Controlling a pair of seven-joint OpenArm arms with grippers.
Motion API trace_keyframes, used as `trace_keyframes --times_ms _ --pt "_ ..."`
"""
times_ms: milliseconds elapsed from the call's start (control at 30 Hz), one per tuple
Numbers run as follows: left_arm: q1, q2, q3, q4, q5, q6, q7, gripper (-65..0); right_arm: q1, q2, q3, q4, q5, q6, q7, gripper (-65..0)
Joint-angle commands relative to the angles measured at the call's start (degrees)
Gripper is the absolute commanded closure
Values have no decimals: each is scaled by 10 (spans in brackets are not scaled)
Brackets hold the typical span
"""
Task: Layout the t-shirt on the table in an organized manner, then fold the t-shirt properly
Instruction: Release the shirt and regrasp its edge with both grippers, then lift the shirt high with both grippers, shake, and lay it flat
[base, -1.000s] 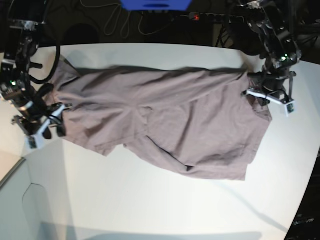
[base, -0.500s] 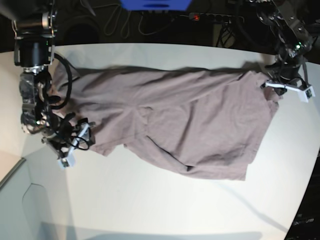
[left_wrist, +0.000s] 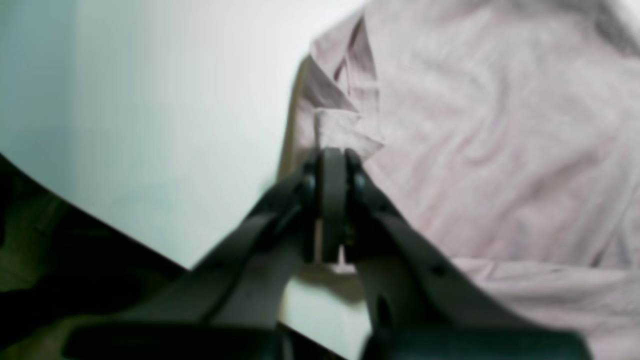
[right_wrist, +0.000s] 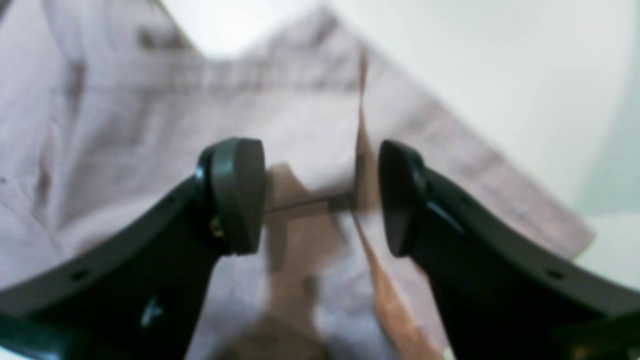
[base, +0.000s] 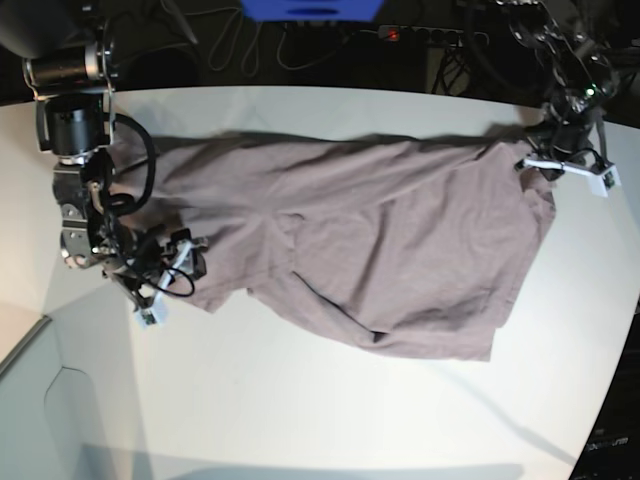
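The t-shirt (base: 360, 250), a plain dusty mauve-brown garment of soft fabric, lies spread but rumpled across the middle of the large matte white table (base: 320, 420), stretched between the two pincers. At the base view's left side sits the right gripper (base: 172, 275), its jaws spread wide and empty; in its wrist view the cloth's hemmed edge (right_wrist: 450, 150) lies under and just ahead of the open fingers (right_wrist: 235, 195), with a raised fold standing between them, touching neither as far as the blur lets me tell. Ahead of this pincer the shirt's body runs rightward in long creases, and one layer lies doubled over another below the middle. At the far right the left gripper (base: 565, 170) is pressed together, pinching a small folded tab of the shirt's edge (left_wrist: 340, 125), the bare tabletop to its one side, the cloth to its other. By my judgement the laying-out is only partly done: wrinkles and the doubled layer remain, and no proper fold has yet begun
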Motion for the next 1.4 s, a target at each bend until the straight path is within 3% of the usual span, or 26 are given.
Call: trace_keyframes --times_ms 0,133,333,600,867,967,1033,1133,1267,1367 --pt "-3 -4 0 2 -4 -1 -11 0 15 5 -6 5 7 14 12 -319" --pt "-9 -4 0 -6 -4 -1 -11 0 16 5 -46 -1 7 14 14 -235" --pt "-20 -4 0 -3 -4 -1 -11 0 18 8 -50 3 7 12 13 0" --pt "-24 -4 -4 33 -5 -1 -7 0 -47 45 -24 193 7 11 -25 0" --pt "-23 -20 -5 72 -5 -1 -6 0 -215 39 161 516 10 14 -89 0" --pt "-22 -28 -5 66 -36 -1 -6 0 -287 29 232 607 10 16 -99 0" --pt "-10 -40 -11 67 -61 -1 -6 0 -330 17 266 619 11 38 -96 0" --pt "0 -45 -18 67 -94 -1 -6 0 -374 8 315 618 11 106 -96 0" --pt "-1 -45 -21 87 -103 -1 -6 0 -390 -20 369 619 9 106 -97 0" --pt "-8 -45 -18 108 -103 -1 -6 0 -372 -17 387 618 8 106 -100 0"
